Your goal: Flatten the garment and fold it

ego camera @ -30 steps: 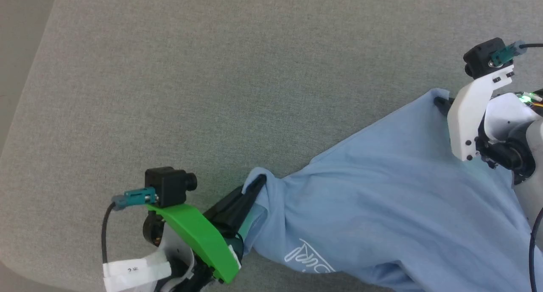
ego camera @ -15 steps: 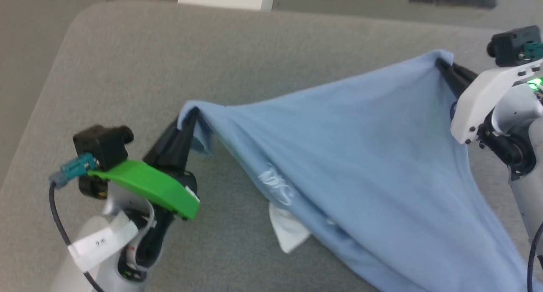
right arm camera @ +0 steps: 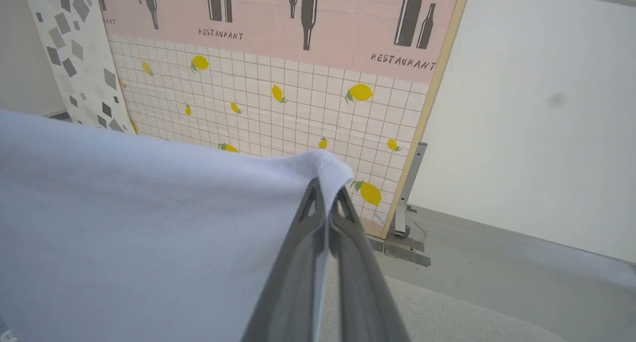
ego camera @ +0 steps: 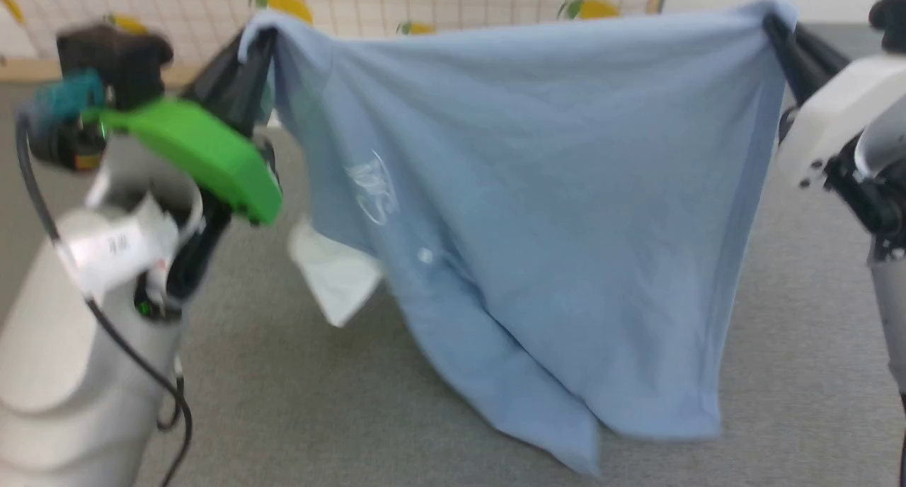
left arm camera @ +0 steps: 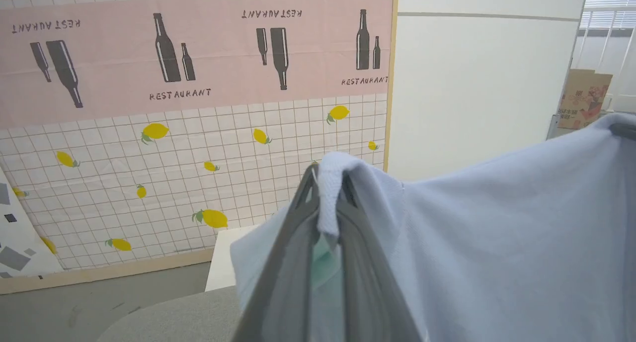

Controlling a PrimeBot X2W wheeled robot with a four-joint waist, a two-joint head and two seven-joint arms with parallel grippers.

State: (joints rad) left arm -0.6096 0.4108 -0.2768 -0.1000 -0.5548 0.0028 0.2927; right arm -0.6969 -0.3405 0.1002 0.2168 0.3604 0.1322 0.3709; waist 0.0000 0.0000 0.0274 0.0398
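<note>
The garment [ego camera: 538, 211], a light blue polo shirt, hangs stretched in the air between my two grippers above the grey table [ego camera: 297, 416]. Its white collar [ego camera: 333, 278] dangles at the lower left and a white chest logo [ego camera: 371, 190] shows beside it. My left gripper [ego camera: 258, 37] is shut on the shirt's upper left corner, and the left wrist view has fabric [left arm camera: 497, 242] bunched over the fingertips [left arm camera: 310, 183]. At the upper right my right gripper [ego camera: 771, 21] is shut on the other corner, cloth [right arm camera: 149, 222] draped to the left of its own fingers [right arm camera: 318, 203].
Behind the table stands a wall panel [left arm camera: 189, 123] with a lemon grid and pink restaurant print. A white wall [right arm camera: 536, 108] lies right of it, a cardboard box [left arm camera: 584, 98] far off. A white block [left arm camera: 221, 257] sits past the table's far edge.
Both arms have lifted the garment from the table into the air and spread it wide. The head camera has tilted up, so the back wall now shows.
</note>
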